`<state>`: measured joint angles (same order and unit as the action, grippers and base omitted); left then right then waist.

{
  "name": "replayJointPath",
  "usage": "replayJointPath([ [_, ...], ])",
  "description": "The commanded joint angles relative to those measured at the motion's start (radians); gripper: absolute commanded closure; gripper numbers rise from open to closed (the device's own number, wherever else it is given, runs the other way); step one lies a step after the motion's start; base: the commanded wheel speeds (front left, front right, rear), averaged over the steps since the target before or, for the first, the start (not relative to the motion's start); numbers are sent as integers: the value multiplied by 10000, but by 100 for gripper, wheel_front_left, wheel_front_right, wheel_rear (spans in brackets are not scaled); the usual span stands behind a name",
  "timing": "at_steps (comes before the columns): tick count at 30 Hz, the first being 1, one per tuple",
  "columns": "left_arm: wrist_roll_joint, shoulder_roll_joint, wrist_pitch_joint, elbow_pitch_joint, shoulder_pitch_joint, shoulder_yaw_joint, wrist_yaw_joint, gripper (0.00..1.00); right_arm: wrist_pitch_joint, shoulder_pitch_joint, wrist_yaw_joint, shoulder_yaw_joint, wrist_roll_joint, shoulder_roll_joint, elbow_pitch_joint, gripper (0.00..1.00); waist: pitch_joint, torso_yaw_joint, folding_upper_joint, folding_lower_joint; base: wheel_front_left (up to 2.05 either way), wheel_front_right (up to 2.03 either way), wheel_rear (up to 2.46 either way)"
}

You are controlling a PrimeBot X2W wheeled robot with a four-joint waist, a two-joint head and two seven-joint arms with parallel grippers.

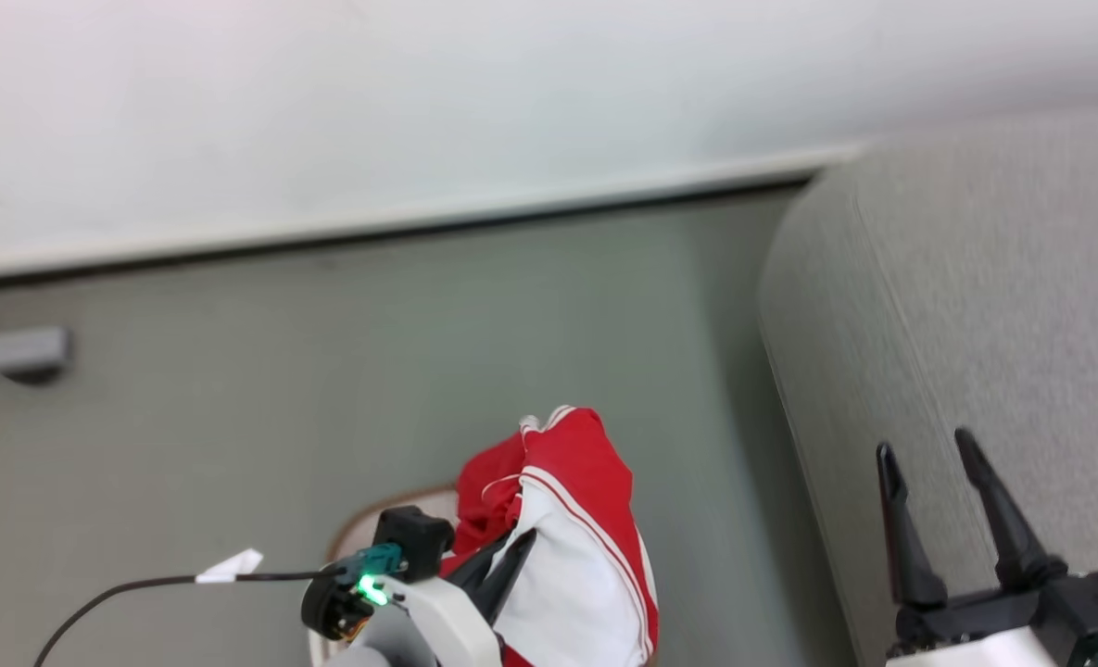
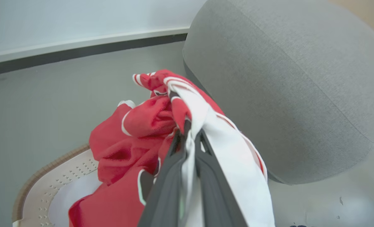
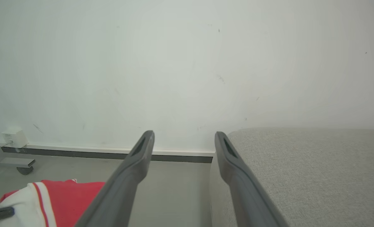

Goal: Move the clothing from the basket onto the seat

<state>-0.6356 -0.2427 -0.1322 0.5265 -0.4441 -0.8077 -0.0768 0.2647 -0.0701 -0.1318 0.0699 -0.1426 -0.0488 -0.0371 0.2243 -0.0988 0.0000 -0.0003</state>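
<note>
Red fabric with white panels and white-striped trim, the clothing [image 2: 136,126], is pinched between the two dark fingers of the left gripper [image 2: 193,132], which are closed to a narrow slit on a white fold. It forms one bunch; whether that is one garment or several cannot be told. Below the fingers it trails down into the one basket [image 2: 48,170], which sits under and left of that gripper. The single grey seat [image 2: 284,78] lies to its right. The right gripper [image 1: 924,446] hovers over the seat's edge, its two fingers spread wide and empty.
</note>
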Motion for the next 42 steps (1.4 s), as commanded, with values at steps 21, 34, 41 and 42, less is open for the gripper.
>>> replayJointPath([
  [21,-356,-1679,1298,-5469,651,1279,2140,100,-5,908,21,927,-49,-34,-389,0,-2550,399,0,3,0,0,0],
  [34,-265,-1481,1448,-5466,373,887,1850,100,-1303,-1304,23,4885,-3360,-3276,265,0,-2506,226,0,3,0,0,0],
  [41,-276,-1160,1363,-5157,120,672,1684,100,-2791,-2785,21,6687,-5244,-4292,330,0,-2576,466,0,3,0,0,0],
  [42,-257,-1116,1350,-5137,100,637,1659,100,-2922,-2958,21,6956,-5442,-4342,302,0,-2584,495,0,3,0,0,0],
])
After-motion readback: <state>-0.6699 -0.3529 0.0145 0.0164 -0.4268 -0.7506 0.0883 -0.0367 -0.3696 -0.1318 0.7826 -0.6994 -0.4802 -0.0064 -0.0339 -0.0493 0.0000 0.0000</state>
